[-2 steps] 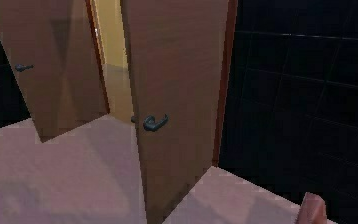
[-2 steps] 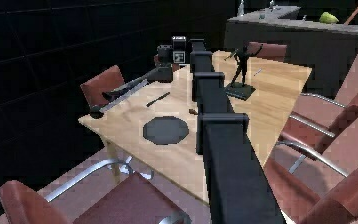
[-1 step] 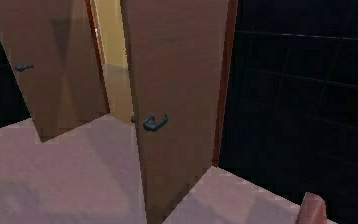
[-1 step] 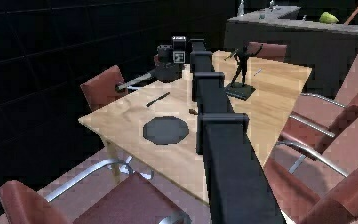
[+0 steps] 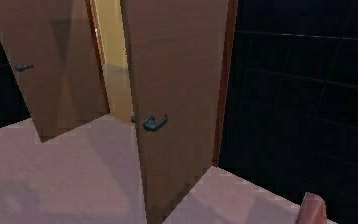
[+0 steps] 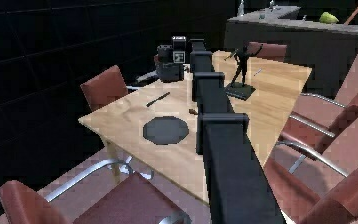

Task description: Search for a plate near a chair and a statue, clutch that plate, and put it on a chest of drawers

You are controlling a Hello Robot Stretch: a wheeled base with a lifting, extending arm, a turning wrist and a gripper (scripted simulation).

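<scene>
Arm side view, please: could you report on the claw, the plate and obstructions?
Claw at far end of light wooden table, load cannot be told. Dark round plate flat on table beside dark arm. Dark statue beyond.

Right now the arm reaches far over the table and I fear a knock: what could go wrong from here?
1. The statue stands just beside the arm; a sideways sweep might topple it.
2. The dark plate lies nearer than the gripper, so pulling back could sweep the thin dark stick along.
3. A door stands close ahead if the base drives on.
</scene>
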